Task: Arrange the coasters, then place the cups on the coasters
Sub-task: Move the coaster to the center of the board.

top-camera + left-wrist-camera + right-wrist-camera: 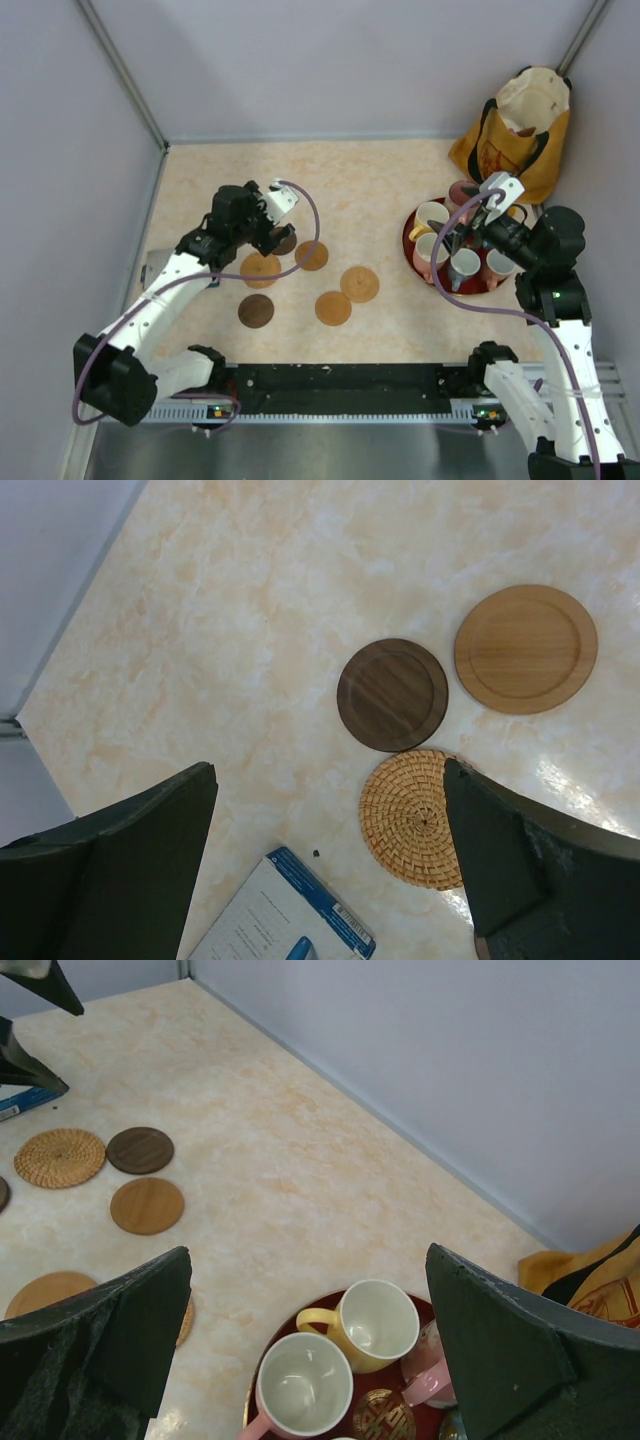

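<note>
Top external: six coasters (359, 283) loose on table (380, 180), cups (433, 214) on red tray (409, 233)

We see a cream marbled tabletop (380, 185). On it rests a round dark-red tray (409, 236), with a yellow-orange cloth bag (505, 140) just behind the tray. Left of the tray lie a woven tan round coaster (415, 818), a dark brown wooden coaster (392, 694), a light wooden coaster (525, 648) and further flat coasters (333, 307).

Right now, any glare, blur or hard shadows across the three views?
Left wrist: sharp, with white glare streaks on the table beside the woven coaster. Right wrist: yellow cup crisp, the near fingers dark with little detail. Top external: even light, no hard shadows.
</note>
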Controlling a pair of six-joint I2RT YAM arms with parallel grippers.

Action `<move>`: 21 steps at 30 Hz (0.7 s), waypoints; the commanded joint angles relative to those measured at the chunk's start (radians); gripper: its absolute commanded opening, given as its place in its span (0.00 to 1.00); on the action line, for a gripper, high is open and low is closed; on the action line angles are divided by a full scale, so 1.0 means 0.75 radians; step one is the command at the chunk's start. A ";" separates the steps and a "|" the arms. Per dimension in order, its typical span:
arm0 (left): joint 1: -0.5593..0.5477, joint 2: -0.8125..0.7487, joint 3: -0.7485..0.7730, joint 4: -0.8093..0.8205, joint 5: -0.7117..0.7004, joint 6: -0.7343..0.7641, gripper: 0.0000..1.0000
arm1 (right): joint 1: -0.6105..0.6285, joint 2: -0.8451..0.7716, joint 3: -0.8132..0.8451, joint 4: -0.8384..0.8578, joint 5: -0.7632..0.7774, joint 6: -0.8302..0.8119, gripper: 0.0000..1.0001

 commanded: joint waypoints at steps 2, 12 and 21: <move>-0.031 0.176 0.053 0.097 -0.155 0.029 0.98 | 0.010 -0.012 -0.003 0.054 -0.008 -0.019 0.99; -0.074 0.528 0.139 0.146 -0.404 0.042 0.99 | 0.012 -0.014 -0.017 0.062 -0.006 -0.027 0.99; -0.078 0.763 0.225 0.158 -0.504 0.009 0.98 | 0.010 -0.006 -0.025 0.068 -0.014 -0.027 0.99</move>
